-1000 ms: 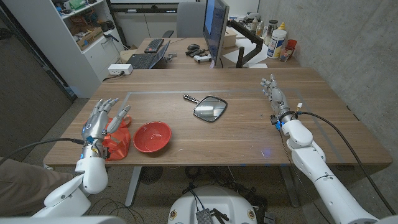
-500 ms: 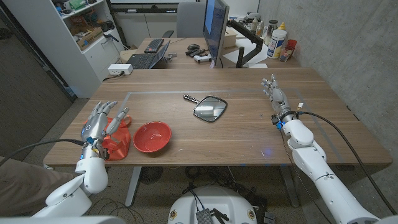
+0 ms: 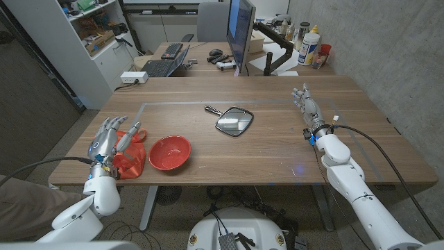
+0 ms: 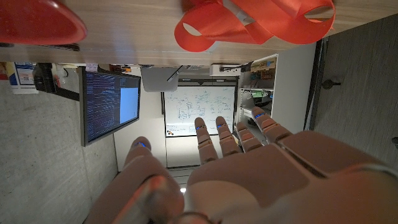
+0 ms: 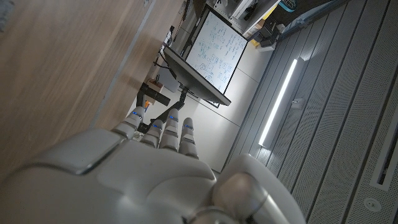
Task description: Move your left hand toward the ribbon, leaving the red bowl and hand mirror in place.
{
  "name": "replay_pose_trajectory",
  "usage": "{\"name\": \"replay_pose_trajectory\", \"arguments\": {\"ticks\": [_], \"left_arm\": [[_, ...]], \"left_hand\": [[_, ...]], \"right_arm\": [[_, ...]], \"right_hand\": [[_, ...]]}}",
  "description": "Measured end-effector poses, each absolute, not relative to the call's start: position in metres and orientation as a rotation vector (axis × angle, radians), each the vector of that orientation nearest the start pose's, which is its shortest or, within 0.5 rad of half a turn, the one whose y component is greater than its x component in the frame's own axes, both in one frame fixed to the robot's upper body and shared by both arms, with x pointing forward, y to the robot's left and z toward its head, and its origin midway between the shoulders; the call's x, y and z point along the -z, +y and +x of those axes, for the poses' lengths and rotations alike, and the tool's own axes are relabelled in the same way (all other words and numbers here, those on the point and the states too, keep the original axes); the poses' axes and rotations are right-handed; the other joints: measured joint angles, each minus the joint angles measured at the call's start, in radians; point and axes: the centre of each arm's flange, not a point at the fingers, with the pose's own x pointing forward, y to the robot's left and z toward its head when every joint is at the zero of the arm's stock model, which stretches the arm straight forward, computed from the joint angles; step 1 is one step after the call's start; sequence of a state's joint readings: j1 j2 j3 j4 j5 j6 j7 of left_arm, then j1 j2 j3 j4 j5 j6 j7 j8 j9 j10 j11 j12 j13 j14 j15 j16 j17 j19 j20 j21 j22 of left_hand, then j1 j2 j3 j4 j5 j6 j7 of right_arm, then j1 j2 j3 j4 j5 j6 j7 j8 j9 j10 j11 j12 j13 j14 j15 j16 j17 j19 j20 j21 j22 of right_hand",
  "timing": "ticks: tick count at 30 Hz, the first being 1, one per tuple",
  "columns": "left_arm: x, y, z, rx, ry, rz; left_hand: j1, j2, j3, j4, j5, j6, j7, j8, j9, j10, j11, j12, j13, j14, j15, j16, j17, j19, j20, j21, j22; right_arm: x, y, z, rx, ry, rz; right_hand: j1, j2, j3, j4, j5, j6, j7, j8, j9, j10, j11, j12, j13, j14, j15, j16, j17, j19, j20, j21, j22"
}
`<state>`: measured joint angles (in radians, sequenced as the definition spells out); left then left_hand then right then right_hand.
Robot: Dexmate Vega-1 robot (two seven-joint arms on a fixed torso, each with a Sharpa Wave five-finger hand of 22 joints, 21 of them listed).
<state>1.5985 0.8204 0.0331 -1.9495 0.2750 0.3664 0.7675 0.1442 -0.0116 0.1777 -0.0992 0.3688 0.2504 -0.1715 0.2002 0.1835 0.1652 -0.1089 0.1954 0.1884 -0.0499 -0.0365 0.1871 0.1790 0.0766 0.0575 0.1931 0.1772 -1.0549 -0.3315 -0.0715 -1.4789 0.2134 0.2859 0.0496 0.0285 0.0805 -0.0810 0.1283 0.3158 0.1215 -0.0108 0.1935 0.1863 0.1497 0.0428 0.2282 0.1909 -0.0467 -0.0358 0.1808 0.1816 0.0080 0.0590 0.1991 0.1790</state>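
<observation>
The ribbon (image 3: pixel 130 154), a red looped heap, is seen at the table's (image 3: pixel 277 149) near left corner, just at 9 o'clock of the red bowl (image 3: pixel 169 152). The left hand (image 3: pixel 107 141) is held over the ribbon's left side, fingers (image 4: pixel 227 138) apart and nothing gripped; contact cannot be told. The hand mirror (image 3: pixel 233 120) lies at 2 o'clock of the bowl, well apart. The right hand (image 3: pixel 306 106) is stretched out near the table's right side, fingers straight, holding nothing.
</observation>
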Motion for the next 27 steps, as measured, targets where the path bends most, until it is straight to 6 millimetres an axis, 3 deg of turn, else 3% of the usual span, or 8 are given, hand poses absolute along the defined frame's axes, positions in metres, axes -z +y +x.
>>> {"name": "replay_pose_trajectory", "arguments": {"ticks": [27], "left_arm": [[0.128, 0.428, 0.486, -0.706, -0.39, 1.057]], "left_hand": [[0.0, 0.0, 0.0, 0.0, 0.0, 0.0, 0.0, 0.0, 0.0, 0.0, 0.0, 0.0, 0.0, 0.0, 0.0, 0.0, 0.0, 0.0, 0.0, 0.0, 0.0]], "right_arm": [[0.048, -0.298, 0.609, -0.081, -0.675, -0.148]], "right_hand": [[0.0, 0.0, 0.0, 0.0, 0.0, 0.002, 0.002, 0.0, 0.0, 0.0, 0.0, 0.0, 0.0, 0.0, 0.0, 0.0, 0.0, -0.004, -0.004, 0.0, 0.0]]}}
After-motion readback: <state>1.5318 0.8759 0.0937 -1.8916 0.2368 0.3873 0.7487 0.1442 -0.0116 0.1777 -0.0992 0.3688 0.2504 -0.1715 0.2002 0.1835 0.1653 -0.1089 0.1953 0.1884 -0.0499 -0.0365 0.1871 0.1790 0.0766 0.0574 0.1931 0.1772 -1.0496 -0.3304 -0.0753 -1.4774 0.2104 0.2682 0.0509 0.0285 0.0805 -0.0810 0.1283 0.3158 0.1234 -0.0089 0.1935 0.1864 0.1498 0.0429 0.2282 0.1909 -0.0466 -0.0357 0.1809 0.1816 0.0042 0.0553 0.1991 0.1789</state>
